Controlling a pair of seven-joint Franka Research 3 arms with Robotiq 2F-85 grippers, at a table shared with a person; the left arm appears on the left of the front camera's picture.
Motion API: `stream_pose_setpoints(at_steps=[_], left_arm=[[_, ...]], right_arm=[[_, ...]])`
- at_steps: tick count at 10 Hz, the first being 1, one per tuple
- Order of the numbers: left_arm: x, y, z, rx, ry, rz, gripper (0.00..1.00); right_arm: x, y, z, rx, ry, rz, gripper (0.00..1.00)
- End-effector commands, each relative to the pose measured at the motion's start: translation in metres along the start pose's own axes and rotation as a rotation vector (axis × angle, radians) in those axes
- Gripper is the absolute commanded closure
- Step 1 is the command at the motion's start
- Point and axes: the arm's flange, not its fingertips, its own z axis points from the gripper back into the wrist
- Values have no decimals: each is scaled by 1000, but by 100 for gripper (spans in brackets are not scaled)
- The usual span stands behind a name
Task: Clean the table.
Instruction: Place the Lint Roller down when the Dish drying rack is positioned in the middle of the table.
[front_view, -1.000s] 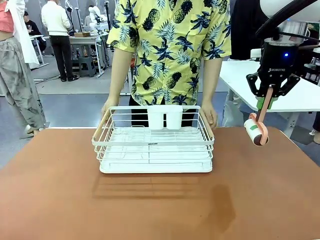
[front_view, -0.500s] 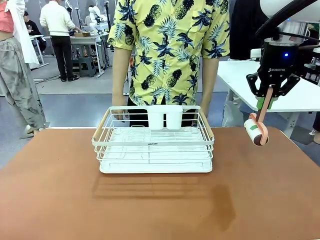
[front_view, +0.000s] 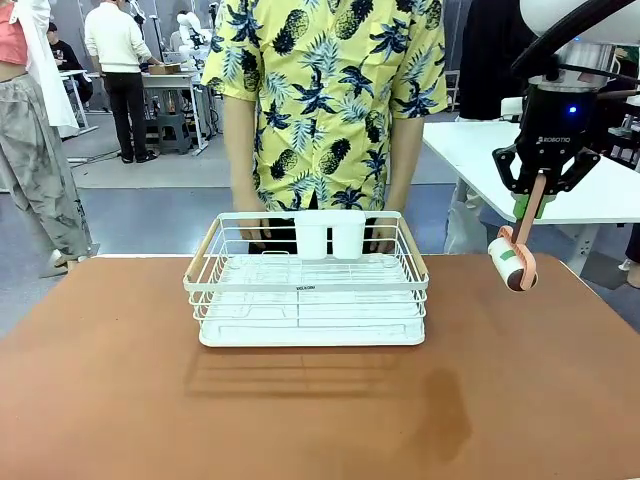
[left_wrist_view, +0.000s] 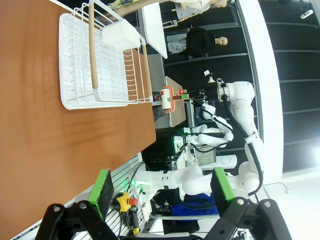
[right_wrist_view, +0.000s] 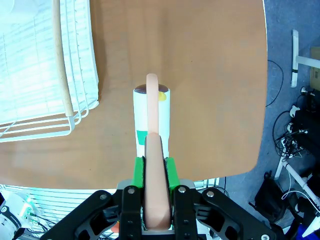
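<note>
The reddish-brown table (front_view: 320, 410) spreads across the front view. My right gripper (front_view: 537, 203) hangs above the table's right rear, shut on the peach handle of a lint roller (front_view: 512, 262) whose white roll dangles below it, off the surface. Seen from the right wrist, the green pads (right_wrist_view: 137, 172) clamp the lint roller (right_wrist_view: 151, 117) handle, with the table (right_wrist_view: 200, 75) far below. My left gripper (left_wrist_view: 161, 186) stands open and holds nothing, beside the table (left_wrist_view: 45, 120) edge; the lint roller (left_wrist_view: 166, 98) shows far off.
A white wire dish rack (front_view: 306, 290) with wooden handles and a white cup holder stands at the table's middle rear. A person in a yellow pineapple shirt (front_view: 325, 100) stands just behind it, hands low behind the rack. A white-topped table (front_view: 560, 165) stands at the right rear.
The person has let go of the rack's handles and shifted slightly left, hands now behind the rack. My right gripper and the lint roller have stayed still.
</note>
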Motion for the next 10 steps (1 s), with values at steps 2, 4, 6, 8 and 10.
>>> stream_pose_setpoints(at_steps=[2, 4, 6, 8, 10], left_arm=[[0, -1, 2, -13, -1, -4, 0], [0, -1, 2, -13, -1, -4, 0], [0, -1, 2, -13, -1, -4, 0], [0, -1, 2, -13, -1, -4, 0], [0, -1, 2, -13, -1, -4, 0]], right_arm=[[-1, 2, 3, -1, 2, 3, 79], [8, 0, -5, -32, -33, -239, 79], [7, -3, -7, -21, -54, -620, 79], [8, -8, -4, 120, -87, -969, 79], [11, -13, -29, 268, -198, -1147, 79]])
